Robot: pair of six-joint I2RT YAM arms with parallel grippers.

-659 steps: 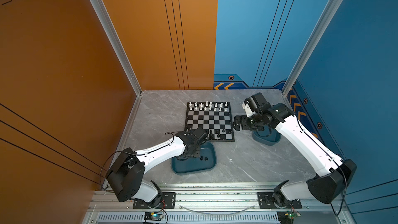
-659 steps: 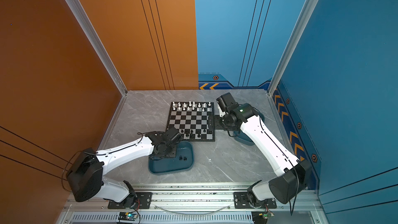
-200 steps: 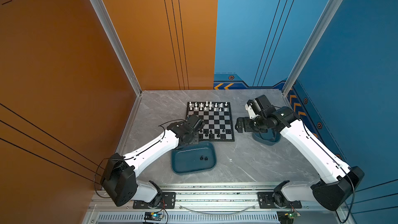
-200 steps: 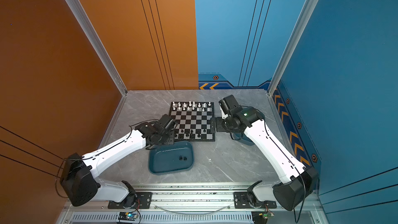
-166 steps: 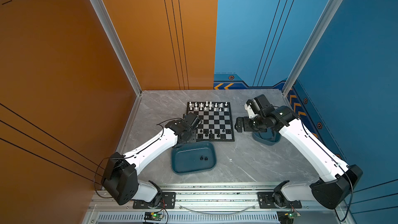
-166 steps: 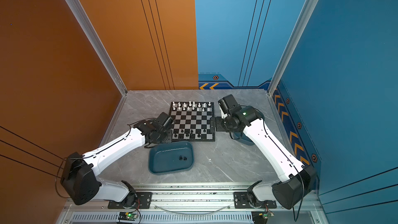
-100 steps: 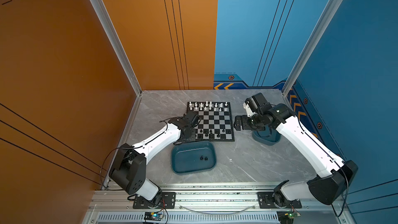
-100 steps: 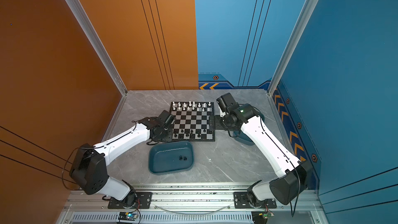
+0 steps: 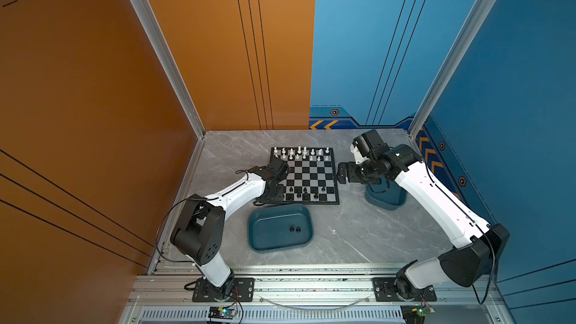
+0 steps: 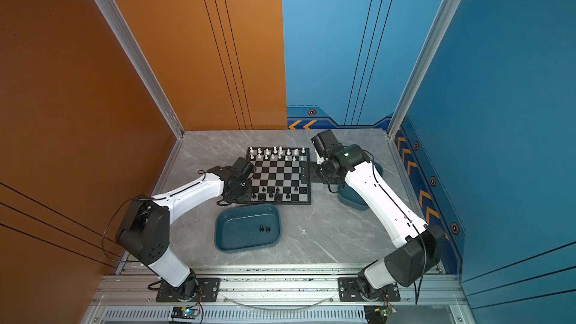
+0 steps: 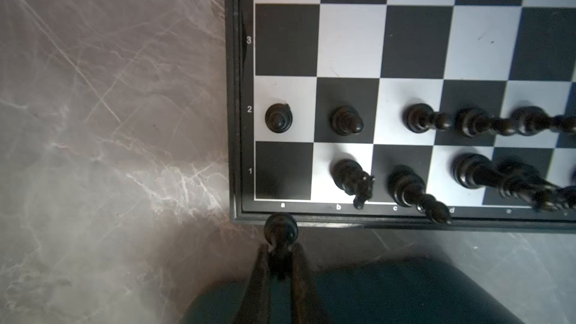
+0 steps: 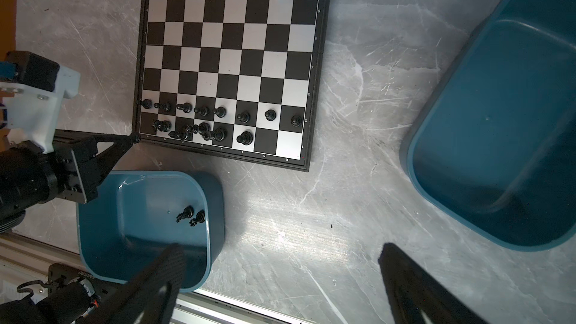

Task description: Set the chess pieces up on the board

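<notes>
The left end effector has swung from the teal tray to the board's near left corner, pinching a black piece at the rim. The right end effector hangs spread beside the board's right edge, above the surface.

I look down on a grey marbled worktop, and three things lie directly on it. The board lies flat toward the back, near the middle. A teal tray sits just in front of the board's near edge, with a narrow strip of worktop between them. A second teal tray sits right of the board, well apart from the first and partly hidden from me.
</notes>
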